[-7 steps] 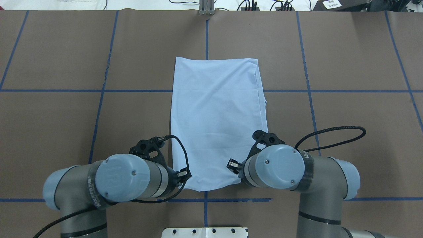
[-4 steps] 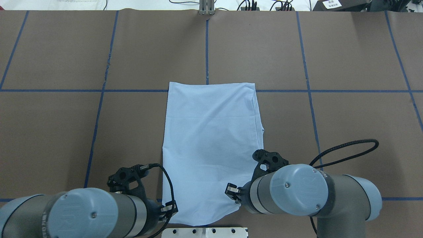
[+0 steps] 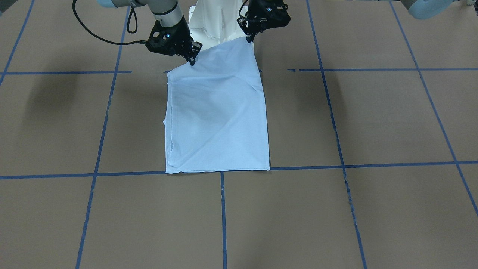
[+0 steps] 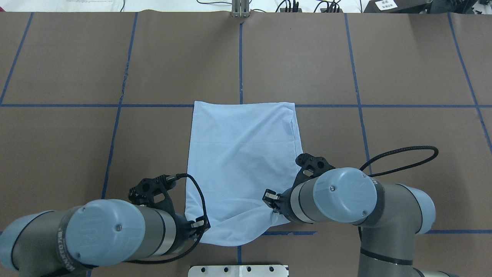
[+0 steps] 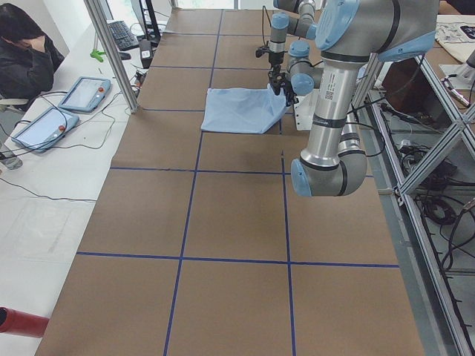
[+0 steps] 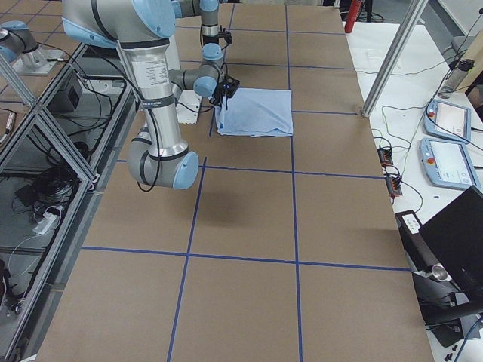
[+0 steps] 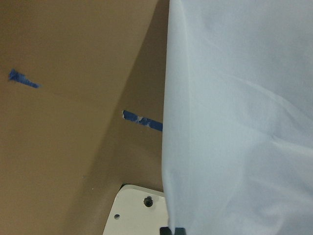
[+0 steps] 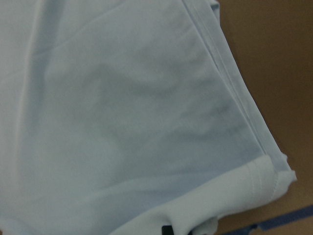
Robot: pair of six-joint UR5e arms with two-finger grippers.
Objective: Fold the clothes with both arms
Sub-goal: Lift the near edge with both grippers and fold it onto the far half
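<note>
**Shirt drawn back toward the robot, near edge now lifted for the fold-over**

Since a second ago the light blue T-shirt (image 4: pixel 242 154) has slid toward the robot. Its far edge, once well beyond the crosswise blue tape line (image 4: pixel 403 105), now lies almost along it. In the last half second the left arm (image 4: pixel 103 234) and right arm (image 4: pixel 344 194) have come forward again, bringing the near edge with them.

Each arm's jaws are closed on one near corner of the shirt. The cloth between them is raised off the brown counter (image 4: pixel 403 57) and sags slightly in the middle. Beyond the jaws the rest of the shirt lies flat, already narrowed to a long panel, with a tucked layer showing along the right arm's side.

The step in hand looks like the crosswise fold, carrying the held edge over to the far one. In the front-facing view the left corner sits higher and farther back than the right, and a diagonal crease runs away from it. The next move therefore calls for the arms to level up and travel forward together with the edge taut. They would then lower it square onto the far edge before letting go.

No chest print or neck label shows on the shirt. The lettering on the left arm's wrist band and on a paper tag past the counter's far corner is too blurred to read.
</note>
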